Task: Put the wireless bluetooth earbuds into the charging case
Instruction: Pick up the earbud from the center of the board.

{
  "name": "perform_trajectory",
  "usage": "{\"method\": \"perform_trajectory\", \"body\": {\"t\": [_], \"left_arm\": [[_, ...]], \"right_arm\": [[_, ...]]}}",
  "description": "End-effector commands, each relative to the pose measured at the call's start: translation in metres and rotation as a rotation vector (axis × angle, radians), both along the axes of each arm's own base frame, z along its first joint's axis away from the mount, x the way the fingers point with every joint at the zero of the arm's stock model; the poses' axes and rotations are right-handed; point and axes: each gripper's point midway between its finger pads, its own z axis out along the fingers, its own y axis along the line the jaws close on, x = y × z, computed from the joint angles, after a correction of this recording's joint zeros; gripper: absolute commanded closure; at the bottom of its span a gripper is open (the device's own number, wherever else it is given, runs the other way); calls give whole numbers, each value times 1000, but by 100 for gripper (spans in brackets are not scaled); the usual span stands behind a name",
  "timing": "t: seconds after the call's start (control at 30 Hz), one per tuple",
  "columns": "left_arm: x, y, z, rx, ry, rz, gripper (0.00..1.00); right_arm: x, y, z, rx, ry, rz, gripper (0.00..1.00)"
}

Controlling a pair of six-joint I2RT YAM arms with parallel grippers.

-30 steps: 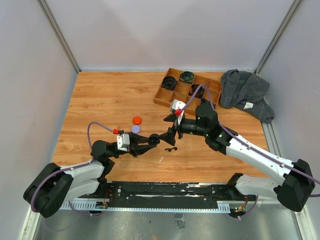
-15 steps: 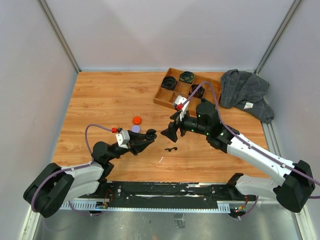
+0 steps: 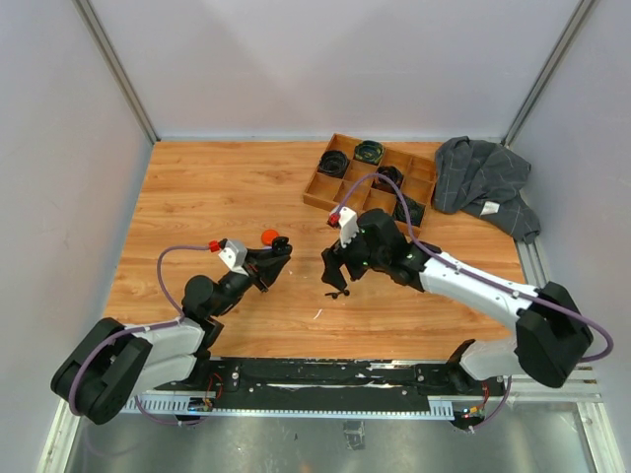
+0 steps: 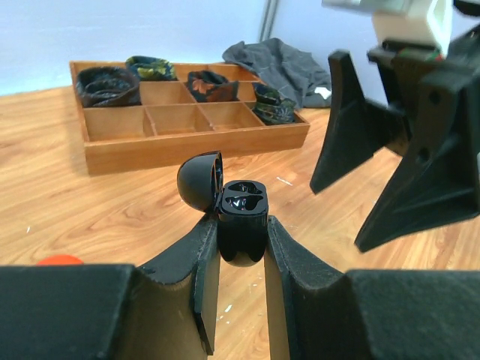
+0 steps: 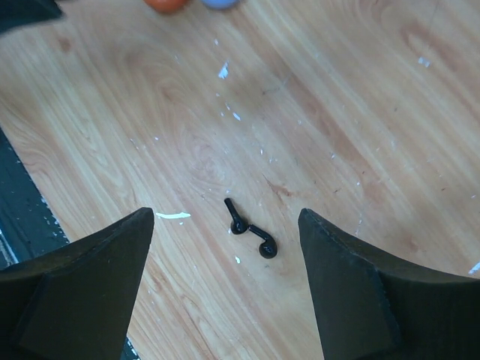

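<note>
Two black stemmed earbuds [image 5: 251, 227] lie touching each other on the wood table, also seen in the top view [image 3: 338, 293]. My right gripper [image 5: 225, 219] is open and hovers above them, one finger on each side; in the top view it [image 3: 335, 271] is just behind the buds. My left gripper [image 4: 241, 231] is shut on a black charging case [image 4: 241, 214], held upright with its lid [image 4: 200, 180] swung open and its sockets showing. In the top view the left gripper [image 3: 273, 254] is left of the buds.
An orange round case [image 3: 269, 236] lies just behind the left gripper; it [image 5: 166, 4] and a lilac one [image 5: 220, 2] show in the right wrist view. A wooden tray [image 3: 321, 194] with rolled-up dark cloths stands at the back. A grey cloth [image 3: 483, 182] lies at the right.
My left gripper has drawn back to the left with the case. My right gripper has swung down over the black earbuds, its jaws open.
</note>
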Motion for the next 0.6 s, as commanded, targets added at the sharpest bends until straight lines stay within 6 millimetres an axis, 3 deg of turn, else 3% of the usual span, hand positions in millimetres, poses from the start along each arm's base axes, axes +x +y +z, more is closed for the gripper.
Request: {"method": "perform_trajectory", "body": {"t": [0.0,0.23,0.57], "left_arm": [[10,13,-4,-35,45,79,100],[11,15,-4,-33,41,90,100],[11,14,-4,-27,42,83,100]], "right_arm": [[5,1,-32,-61,98,-49,22],[-1,20,-70,-152,202,-7,29],[-18,41,-98,-245,268,90,35]]}}
